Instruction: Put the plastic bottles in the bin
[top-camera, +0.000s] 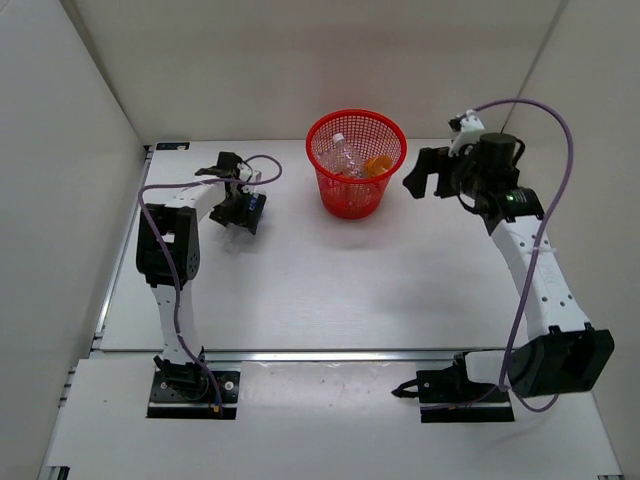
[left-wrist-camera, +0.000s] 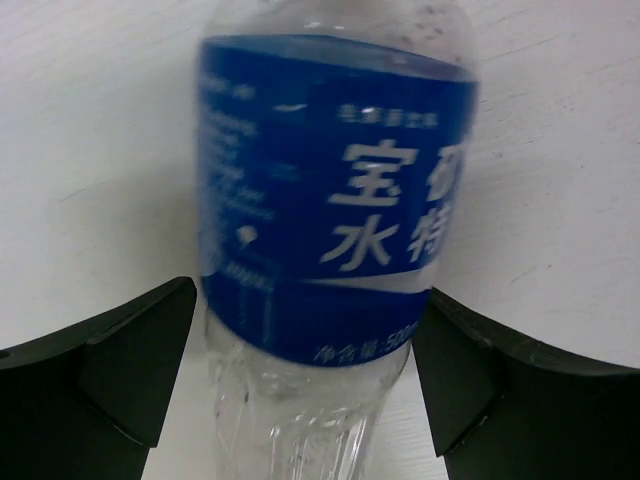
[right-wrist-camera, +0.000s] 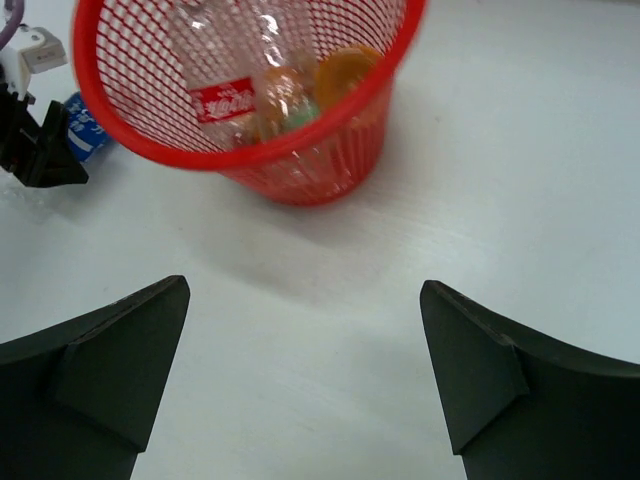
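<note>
A clear bottle with a blue label (left-wrist-camera: 330, 200) lies on the white table between the fingers of my left gripper (left-wrist-camera: 305, 345). The jaws stand wide on either side of it, the right one at its label and a thin gap on the left. In the top view this gripper (top-camera: 245, 212) is left of the red mesh bin (top-camera: 356, 165). The bin holds a clear red-labelled bottle (right-wrist-camera: 225, 100), an orange one (right-wrist-camera: 345, 70) and something green (right-wrist-camera: 300, 112). My right gripper (right-wrist-camera: 305, 330) is open and empty, just right of the bin (right-wrist-camera: 300, 170).
White walls close in the table on the left, back and right. The left arm's purple cable (top-camera: 265, 170) loops beside the left gripper. A metal rail (top-camera: 330, 355) runs along the near table edge.
</note>
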